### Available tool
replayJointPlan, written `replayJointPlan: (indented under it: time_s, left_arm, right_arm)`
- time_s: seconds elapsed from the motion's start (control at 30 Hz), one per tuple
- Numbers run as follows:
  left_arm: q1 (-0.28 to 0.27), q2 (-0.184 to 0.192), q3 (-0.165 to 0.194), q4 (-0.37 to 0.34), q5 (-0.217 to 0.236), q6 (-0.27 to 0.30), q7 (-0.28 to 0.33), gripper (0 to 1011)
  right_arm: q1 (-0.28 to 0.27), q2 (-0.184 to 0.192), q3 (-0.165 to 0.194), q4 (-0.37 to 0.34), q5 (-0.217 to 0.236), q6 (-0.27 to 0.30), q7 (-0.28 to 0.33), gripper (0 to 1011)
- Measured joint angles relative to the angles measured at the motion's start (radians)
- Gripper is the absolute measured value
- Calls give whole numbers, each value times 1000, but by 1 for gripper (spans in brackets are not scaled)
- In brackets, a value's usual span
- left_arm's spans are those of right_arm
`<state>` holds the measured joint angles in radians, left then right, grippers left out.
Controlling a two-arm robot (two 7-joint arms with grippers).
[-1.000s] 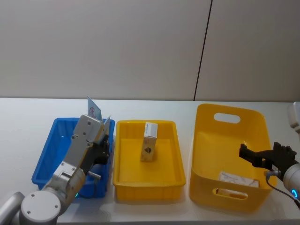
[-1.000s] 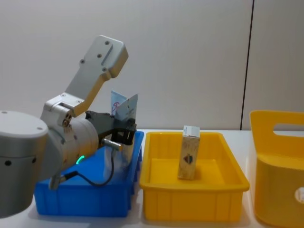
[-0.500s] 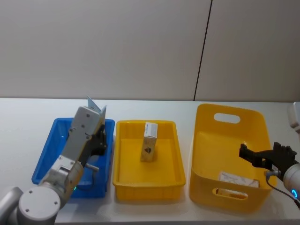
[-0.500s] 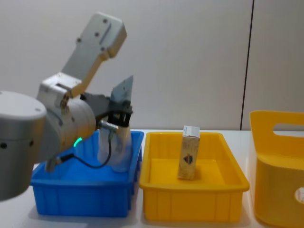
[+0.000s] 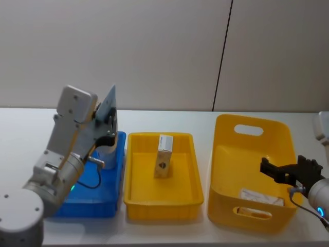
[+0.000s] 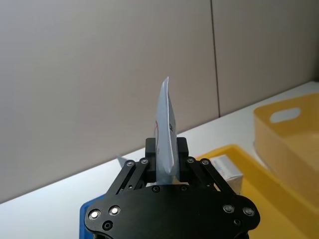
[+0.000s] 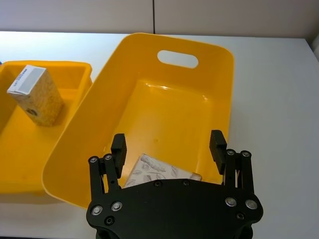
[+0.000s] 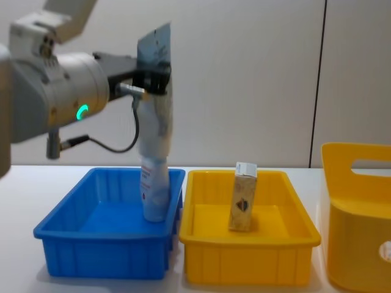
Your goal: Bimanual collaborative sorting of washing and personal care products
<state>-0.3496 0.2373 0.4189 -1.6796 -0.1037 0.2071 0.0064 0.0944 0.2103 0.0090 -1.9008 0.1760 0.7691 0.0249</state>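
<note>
Left gripper, clamped on the refill pouch, holds it upright above the blue bin; right gripper hovers, jaws apart. Next, probably: carry it toward the middle yellow bin.

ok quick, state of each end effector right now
Left end effector: shut on the pale-blue refill pouch, over the blue bin.
Right end effector: open, holding nothing, over the tall yellow bin.
</note>
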Motion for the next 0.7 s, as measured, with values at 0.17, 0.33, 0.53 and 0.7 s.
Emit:
replayJointPlan:
  time_s: [0.17, 0.33, 0.53, 0.7]
  left_arm:
    - [4, 9, -25, -46, -58, -7, -66, 216]
    - [-2, 8, -36, -47, -98, -32, -120, 216]
    - [-15, 2, -41, -24, -132, -59, -172, 216]
    - [-37, -7, -36, 11, -159, -76, -227, 216]
  right_arm:
    - [15, 10, -21, 14, -8, -15, 15, 1003]
    - [37, 27, -55, 34, -22, -43, 44, 1003]
    - [64, 49, -97, 56, -36, -87, 88, 1003]
    - [86, 68, -133, 69, -48, -125, 125, 1003]
